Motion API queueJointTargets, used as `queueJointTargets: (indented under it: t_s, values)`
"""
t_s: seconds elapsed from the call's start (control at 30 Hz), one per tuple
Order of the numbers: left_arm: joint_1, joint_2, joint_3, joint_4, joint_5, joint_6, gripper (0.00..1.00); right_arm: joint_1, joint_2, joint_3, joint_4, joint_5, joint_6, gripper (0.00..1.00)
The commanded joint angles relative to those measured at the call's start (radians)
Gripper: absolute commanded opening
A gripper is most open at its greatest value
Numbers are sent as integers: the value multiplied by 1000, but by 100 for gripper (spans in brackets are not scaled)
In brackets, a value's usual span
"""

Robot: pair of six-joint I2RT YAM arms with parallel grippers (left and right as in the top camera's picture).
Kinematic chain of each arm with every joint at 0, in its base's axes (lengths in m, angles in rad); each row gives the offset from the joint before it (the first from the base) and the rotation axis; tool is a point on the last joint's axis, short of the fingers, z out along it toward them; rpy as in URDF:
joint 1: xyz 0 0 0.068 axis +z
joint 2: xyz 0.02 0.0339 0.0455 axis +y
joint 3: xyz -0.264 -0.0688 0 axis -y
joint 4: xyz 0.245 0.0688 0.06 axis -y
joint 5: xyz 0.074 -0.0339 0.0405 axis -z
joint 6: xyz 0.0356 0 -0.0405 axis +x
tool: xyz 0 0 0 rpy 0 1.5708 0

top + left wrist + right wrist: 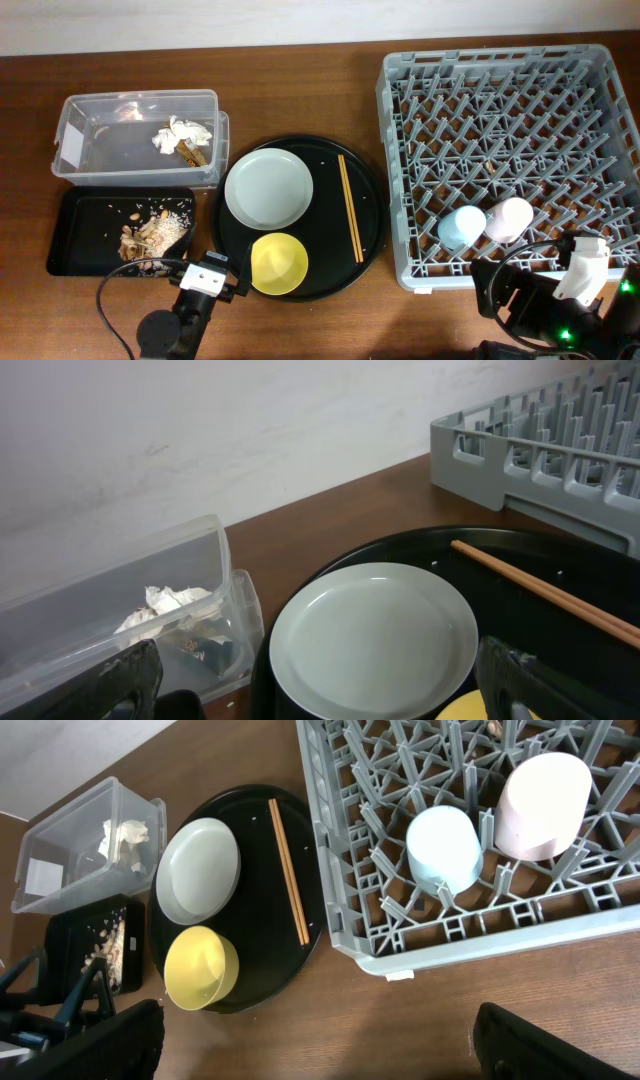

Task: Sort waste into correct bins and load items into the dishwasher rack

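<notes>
The pale grey plate [268, 187], yellow bowl [278, 263] and wooden chopsticks [351, 205] lie on a round black tray [375, 215]. The light blue cup [461, 227] and pink cup [509, 218] sit in the grey dishwasher rack [510, 150] at its front edge. The clear tub [100, 140] holds white tissue [182, 133] and a brown wrapper [192, 153]. The shallow black tray [85, 225] holds rice and food scraps [152, 232]. My left gripper [212, 272] is open and empty in front of the plate [375, 635]. My right gripper [520, 290] is open and empty over bare table in front of the rack [470, 820].
The round black tray lies between the bins and the rack. Bare brown table runs along the front edge, where both arms sit. A black cable [110, 300] loops by the left arm. A pale wall [200, 430] rises behind the table.
</notes>
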Motion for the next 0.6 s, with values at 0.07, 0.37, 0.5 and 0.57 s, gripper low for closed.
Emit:
queueJointTargets:
  t_s: [0.07,0.37,0.5,0.57]
  values:
    - [6,-9,-13,6,7,9,99,-6,-2,2,0,6,19,99]
    - [6,-9,-13,6,7,9,99,2,-1,-8,18,-216,-116,99]
    - [6,-9,-13,6,7,9,99,2,-1,-59,-71,-225,-205,99]
    - [6,-9,-13,6,7,9,99,34,14,-63,5,-393,-348,99]
